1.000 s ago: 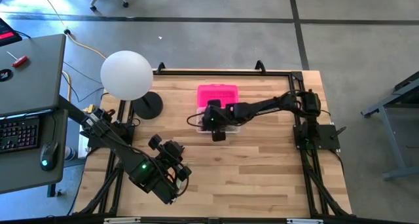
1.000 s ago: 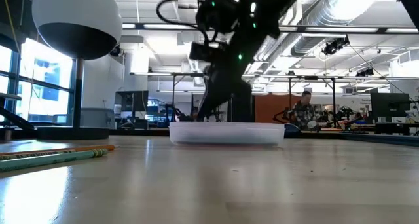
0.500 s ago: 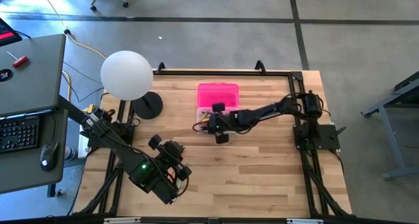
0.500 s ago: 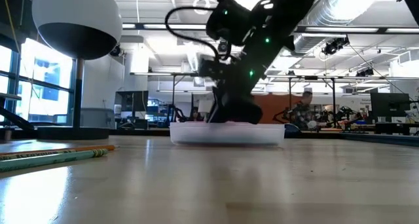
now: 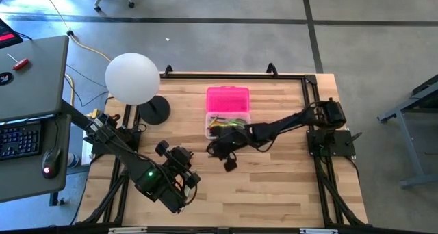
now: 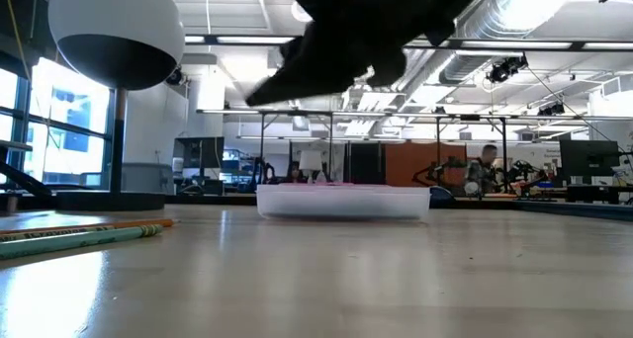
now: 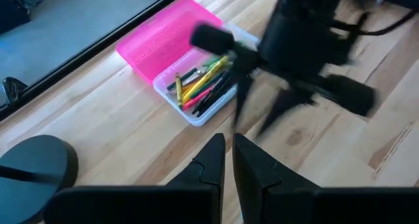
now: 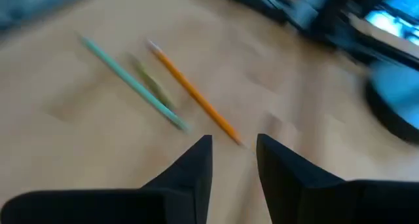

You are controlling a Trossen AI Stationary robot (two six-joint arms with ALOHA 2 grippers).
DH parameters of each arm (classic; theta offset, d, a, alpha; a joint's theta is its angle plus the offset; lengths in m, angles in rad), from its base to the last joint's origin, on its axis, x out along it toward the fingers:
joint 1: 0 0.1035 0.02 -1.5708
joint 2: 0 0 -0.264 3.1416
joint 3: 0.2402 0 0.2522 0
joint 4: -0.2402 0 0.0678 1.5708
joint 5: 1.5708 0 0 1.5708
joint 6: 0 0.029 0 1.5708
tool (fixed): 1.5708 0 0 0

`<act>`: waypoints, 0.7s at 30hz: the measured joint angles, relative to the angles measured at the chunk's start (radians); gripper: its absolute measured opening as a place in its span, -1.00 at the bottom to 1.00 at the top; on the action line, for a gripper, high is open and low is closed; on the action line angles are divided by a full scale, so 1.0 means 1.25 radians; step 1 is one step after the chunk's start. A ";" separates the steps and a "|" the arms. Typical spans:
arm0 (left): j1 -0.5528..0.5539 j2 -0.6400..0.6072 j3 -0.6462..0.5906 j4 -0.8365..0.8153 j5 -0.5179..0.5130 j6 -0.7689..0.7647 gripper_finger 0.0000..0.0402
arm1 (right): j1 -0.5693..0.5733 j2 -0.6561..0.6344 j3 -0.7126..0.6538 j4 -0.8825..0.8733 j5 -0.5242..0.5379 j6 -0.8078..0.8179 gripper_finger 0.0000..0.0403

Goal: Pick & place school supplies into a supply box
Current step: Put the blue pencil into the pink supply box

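The supply box sits on the far middle of the wooden surface. It is a clear, shallow tray standing open, with its bright pink lid lying flat just beyond it, edge to edge. Inside the tray lies a loose bundle of pencils and pens, yellow, orange, green, red and dark, most roughly lengthwise with the box. In the low view the box shows as a pale, low rim in the middle distance.

Three more pencils lie outside the box on the bare wood: a green pencil, an orange pencil and a shorter olive one between them, close together and roughly parallel. Two of them also show at the near left edge of the low view.

The right end effector hangs just in front of the box, on the near side of it, above the surface. Its two fingers stand apart with a clear gap and nothing between them, as the right wrist view shows. It touches neither the box nor any pencil.

The left end effector waits near the front left of the surface, well apart from the box. Its fingers stand almost together, a thin slit between them, empty.

A white globe lamp on a dark round base stands at the far left.
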State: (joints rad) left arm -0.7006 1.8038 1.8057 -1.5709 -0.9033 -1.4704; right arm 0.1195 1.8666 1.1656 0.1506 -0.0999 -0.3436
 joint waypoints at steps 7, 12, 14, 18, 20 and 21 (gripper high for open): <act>0.000 0.000 0.000 0.000 -0.001 0.000 -0.69 | 0.062 0.098 -0.001 0.248 -0.160 -0.002 -0.51; 0.000 0.000 0.000 0.000 0.000 0.000 -0.69 | 0.098 0.185 0.012 0.322 -0.198 -0.097 -0.51; 0.000 0.000 0.000 0.000 0.002 0.000 -0.69 | 0.101 0.210 0.035 0.322 -0.213 -0.118 -0.51; 0.000 0.000 0.000 0.001 0.002 0.000 -0.69 | 0.101 0.246 0.109 0.257 -0.194 -0.121 -0.51; 0.000 0.000 0.000 0.000 0.001 0.000 -0.69 | 0.094 0.261 0.159 0.175 -0.193 -0.124 -0.51; 0.000 0.000 0.000 0.000 0.001 0.000 -0.69 | 0.088 0.271 0.189 0.135 -0.196 -0.124 -0.51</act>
State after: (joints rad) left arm -0.7006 1.8038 1.8057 -1.5703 -0.9019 -1.4704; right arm 0.2300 2.2058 1.4015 0.3193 -0.3446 -0.4980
